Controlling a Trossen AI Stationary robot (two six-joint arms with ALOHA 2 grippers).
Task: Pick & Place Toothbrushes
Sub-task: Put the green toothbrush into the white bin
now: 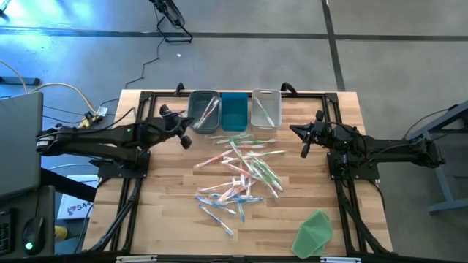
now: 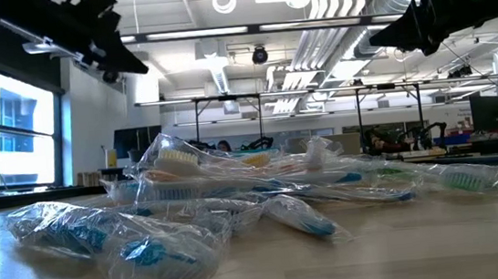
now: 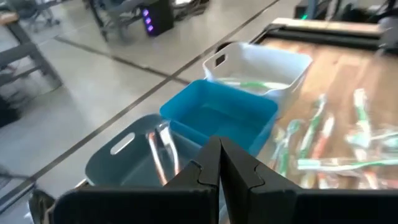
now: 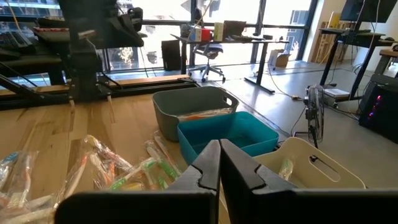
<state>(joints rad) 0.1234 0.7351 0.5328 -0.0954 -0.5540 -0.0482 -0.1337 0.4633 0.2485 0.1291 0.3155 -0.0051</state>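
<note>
Plastic-wrapped toothbrushes (image 1: 238, 175) — pink, blue, green, heaped

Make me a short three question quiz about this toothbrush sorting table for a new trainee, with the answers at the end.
1. True or false: the blue bin in the middle of the row already holds toothbrushes.
2. Multiple choice: where is the left gripper? A) beside the grey bin B) over the green sheet C) inside the white bin
3. Fill in: the right gripper hangs with its fingers ____, holding nothing.

Key
1. False; it looks empty, while the grey and white bins each hold some.
2. A
3. Shut; most toothbrushes lie loose mid-table.
</note>
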